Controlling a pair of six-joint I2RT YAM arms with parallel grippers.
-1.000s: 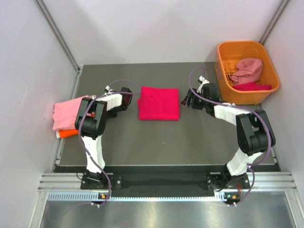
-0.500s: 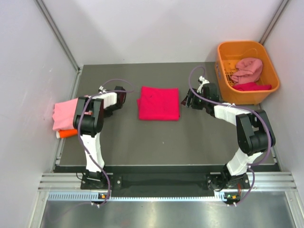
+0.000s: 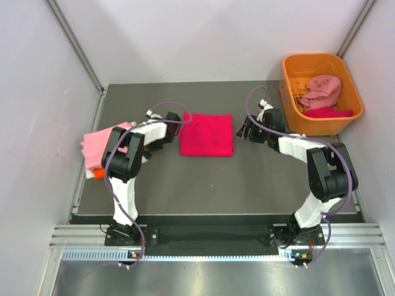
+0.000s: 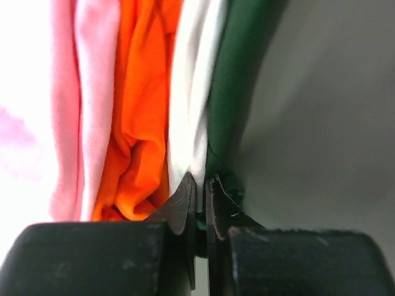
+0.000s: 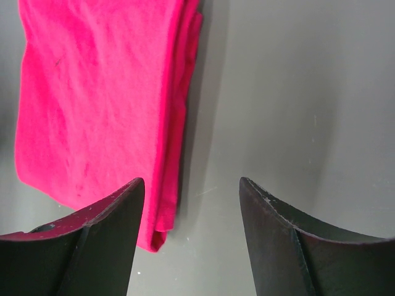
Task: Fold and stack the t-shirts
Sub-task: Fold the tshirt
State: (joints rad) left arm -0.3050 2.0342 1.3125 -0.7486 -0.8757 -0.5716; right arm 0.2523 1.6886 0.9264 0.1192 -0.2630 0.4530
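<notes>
A folded crimson-pink t-shirt (image 3: 207, 134) lies flat at the middle of the dark table; it also shows in the right wrist view (image 5: 99, 98). A stack of folded t-shirts (image 3: 102, 145) lies at the left, light pink on top. The left wrist view shows its layers edge-on: light pink (image 4: 80, 105), orange (image 4: 139, 105), white (image 4: 191, 92), dark green (image 4: 237, 92). My left gripper (image 3: 141, 140) (image 4: 201, 185) is shut on the stack's lower edge, white and green cloth between the jaws. My right gripper (image 3: 242, 131) (image 5: 191, 185) is open and empty, just right of the crimson shirt's edge.
An orange plastic basket (image 3: 315, 57) stands at the back right. It holds a crumpled dusty pink shirt (image 3: 322, 89) and a crimson one (image 3: 327, 112). Grey walls close in the left, back and right. The stack overhangs the table's left edge.
My left gripper has pulled the stack to the right, closer to the crimson shirt. The right arm and the crimson shirt have not moved.
</notes>
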